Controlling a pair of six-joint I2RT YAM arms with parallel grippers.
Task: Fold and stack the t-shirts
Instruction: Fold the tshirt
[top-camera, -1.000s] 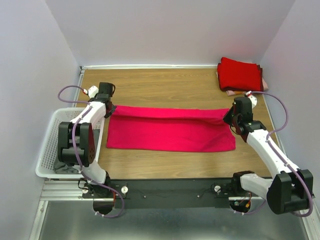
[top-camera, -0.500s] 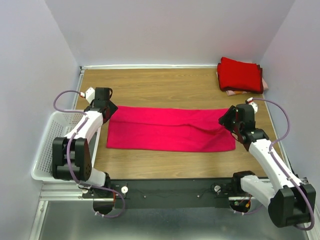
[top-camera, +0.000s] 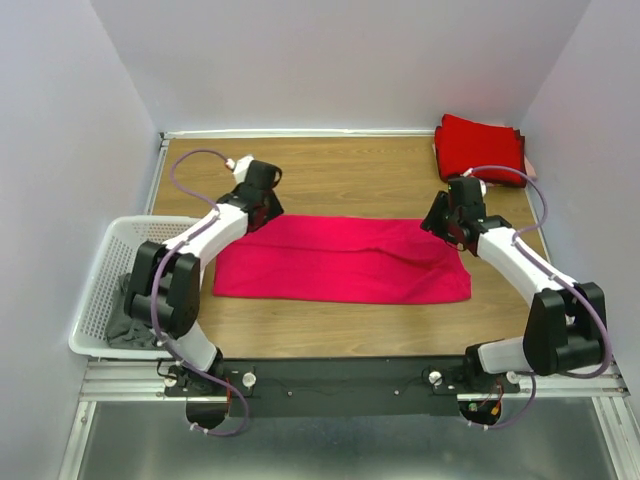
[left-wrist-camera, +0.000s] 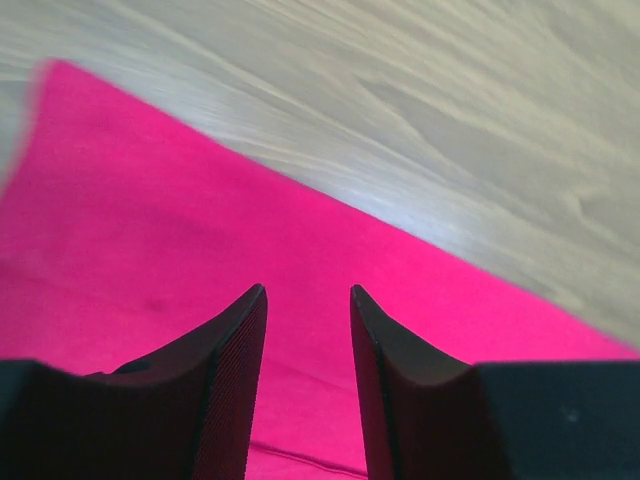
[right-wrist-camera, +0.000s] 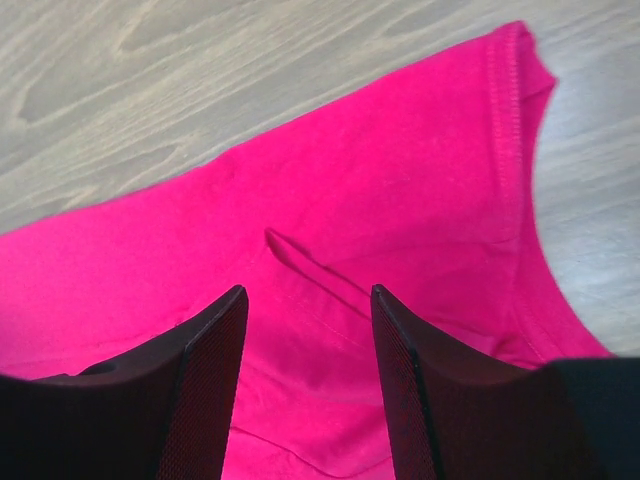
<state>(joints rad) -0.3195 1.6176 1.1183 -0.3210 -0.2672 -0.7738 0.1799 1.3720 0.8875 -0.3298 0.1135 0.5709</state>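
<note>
A bright pink-red t-shirt (top-camera: 340, 262) lies flat on the wooden table as a long folded strip. My left gripper (top-camera: 264, 207) hovers over its far left corner, jaws open with only cloth (left-wrist-camera: 150, 230) showing below the fingers. Over the shirt's far right corner, my right gripper (top-camera: 438, 218) is also open and holds nothing; a crease and the hemmed edge of the shirt (right-wrist-camera: 400, 180) lie under it. A stack of deeper red folded t-shirts (top-camera: 480, 148) sits in the back right corner.
A white lattice basket (top-camera: 97, 290) hangs off the table's left edge with grey cloth (top-camera: 127, 325) inside. Walls close in the table at the back and on both sides. Bare wood (top-camera: 350, 170) lies beyond the shirt.
Both grippers were shut on the shirt's far edge and have opened and let go. The left arm swung right and the right arm moved left and farther back. The shirt has settled flat.
</note>
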